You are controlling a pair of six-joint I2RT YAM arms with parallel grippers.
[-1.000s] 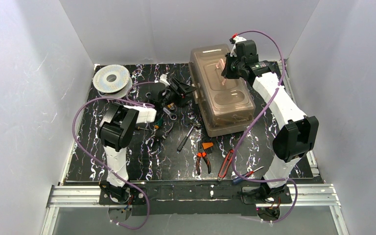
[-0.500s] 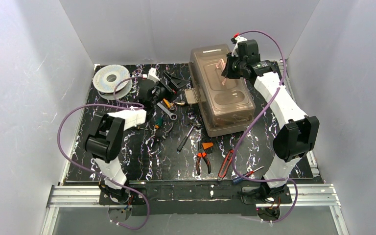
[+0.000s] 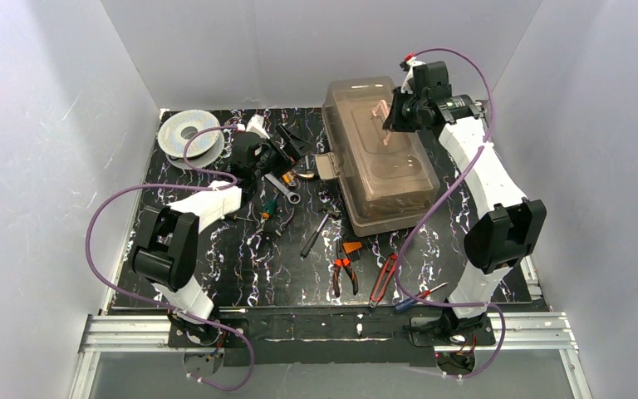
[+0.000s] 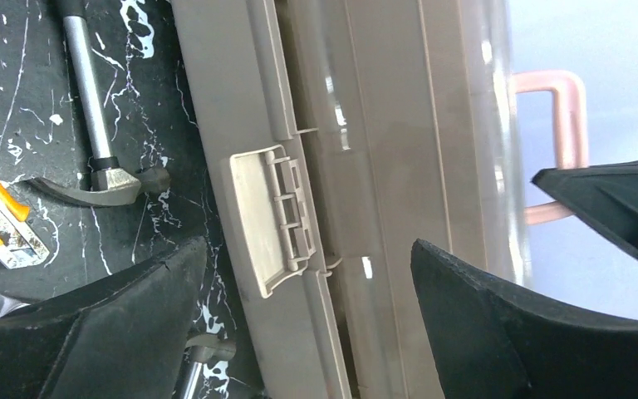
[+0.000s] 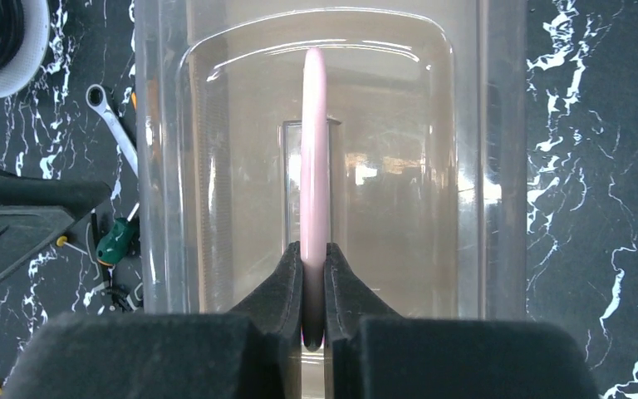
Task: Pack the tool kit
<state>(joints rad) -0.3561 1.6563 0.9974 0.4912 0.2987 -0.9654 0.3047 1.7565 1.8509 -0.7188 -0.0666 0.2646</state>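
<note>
Opening the kit: this looked like the step in hand, since the tool kit (image 3: 376,158) sat lid-down on the desk (image 3: 241,266) with loose tools beside it.
Landmark: the tool kit stood just right of the desk's centre.
Right gripper (image 5: 313,278): above the kit, fingers (image 5: 282,283) clamped on the pink handle (image 5: 313,141).
Left gripper (image 4: 307,274): on the kit's left side, fingers (image 4: 133,291) wide apart, holding nothing, facing the latch (image 4: 267,218).
Latch: appeared flipped outward from the kit's left wall, so likely released.
Hammer (image 4: 91,125): just left of the kit, untouched.
Next move: probably the right arm lifting the lid by the handle; the left should stay clear.
</note>
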